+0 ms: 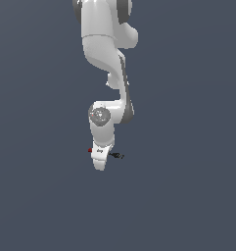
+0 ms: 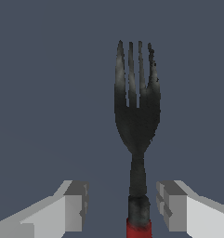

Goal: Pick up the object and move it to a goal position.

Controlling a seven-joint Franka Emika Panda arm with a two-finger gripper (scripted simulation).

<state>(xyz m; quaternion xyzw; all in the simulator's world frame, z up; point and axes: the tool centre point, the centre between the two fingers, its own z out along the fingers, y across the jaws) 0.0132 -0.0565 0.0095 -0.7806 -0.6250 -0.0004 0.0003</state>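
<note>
- Two pale fingers (image 2: pixel 74 207) of the tool (image 2: pixel 122 207) fill the foreground of the wrist view, spread wide apart with nothing pinched between them.
- Between those fingers lies the fork (image 2: pixel 137 121): dark tines and neck, with a red handle end showing at the picture's edge.
- Its neck sits nearer one finger than the other and touches neither.
- From the exterior view, the arm (image 1: pixel 107 59) hangs straight down over the grey bench (image 1: pixel 188 196); red shows at the exterior view's left of the tool, dark tines at its right.
- Whether the fingertips have reached bench height cannot be told.
- Risk, as I judge it: the off-centre neck may be shoved sideways by the closer finger, twisting the fork out.
- A thin, flat shaft also gives little to bite on, so it could slip on lifting.
</note>
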